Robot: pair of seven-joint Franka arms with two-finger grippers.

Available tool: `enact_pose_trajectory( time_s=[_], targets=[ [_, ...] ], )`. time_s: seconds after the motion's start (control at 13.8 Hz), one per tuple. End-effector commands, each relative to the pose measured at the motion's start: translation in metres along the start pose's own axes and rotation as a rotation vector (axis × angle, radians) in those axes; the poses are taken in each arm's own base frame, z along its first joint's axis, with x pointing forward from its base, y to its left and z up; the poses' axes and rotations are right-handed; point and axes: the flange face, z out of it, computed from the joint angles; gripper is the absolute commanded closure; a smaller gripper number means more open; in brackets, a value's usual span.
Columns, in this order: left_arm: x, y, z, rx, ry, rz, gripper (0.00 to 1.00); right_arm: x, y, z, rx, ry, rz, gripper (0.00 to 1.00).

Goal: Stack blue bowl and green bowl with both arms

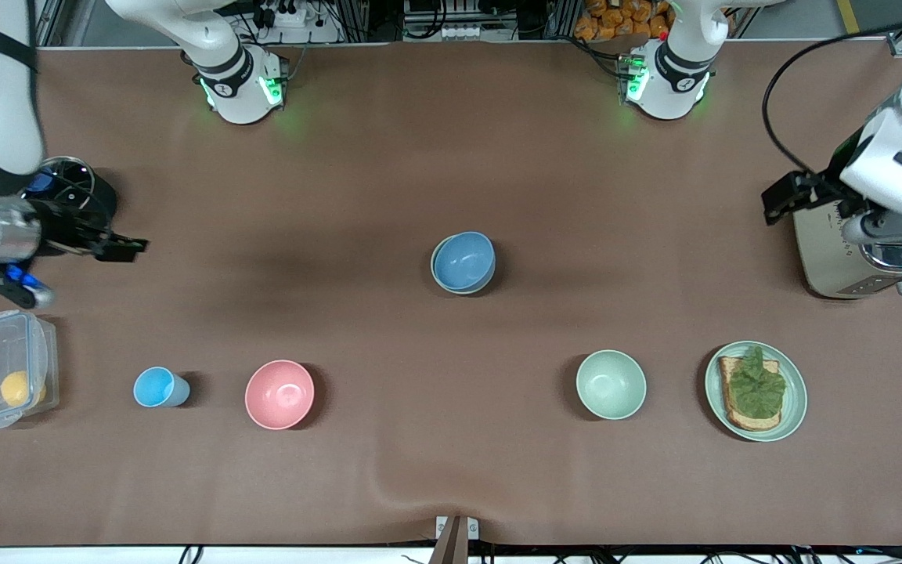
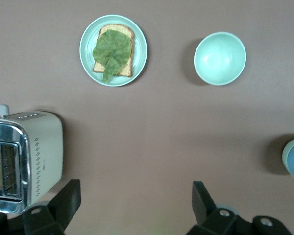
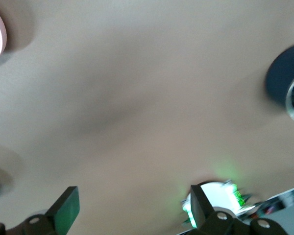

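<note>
My blue bowl (image 1: pixel 463 262) sits at frame center, nested in the green bowl (image 1: pixel 436 270), whose rim alone shows. My left gripper (image 1: pixel 780 197), mid-right over the toaster (image 1: pixel 842 251), and right gripper (image 1: pixel 118 247), mid-left, both stand open and empty. The right wrist view is blurred.

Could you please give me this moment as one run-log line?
blue bowl: nested in green bowl, mid-table | left tool: open, beside toaster | right tool: open, empty
</note>
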Motion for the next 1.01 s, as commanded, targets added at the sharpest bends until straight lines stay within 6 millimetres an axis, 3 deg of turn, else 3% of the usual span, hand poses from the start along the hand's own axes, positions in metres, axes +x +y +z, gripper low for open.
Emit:
enact_pose_trajectory(
  time_s=[0.0,0.43,0.8,0.94],
  targets=[
    [-0.017,-0.009,-0.014,-0.023,0.0,0.061,0.0,-0.02,0.012,-0.026,-0.037,0.071,-0.099,0.0],
    [-0.022,-0.018,-0.019,-0.039,-0.001,0.079,0.0,-0.078,0.033,-0.101,0.037,0.283,-0.199,0.0],
    [-0.021,-0.035,-0.02,-0.042,-0.003,0.047,0.0,-0.108,0.021,-0.16,0.077,0.435,-0.288,0.0],
    [-0.019,-0.047,-0.018,-0.042,-0.007,0.025,0.0,-0.118,0.019,-0.168,0.075,0.449,-0.308,0.0]
  ],
)
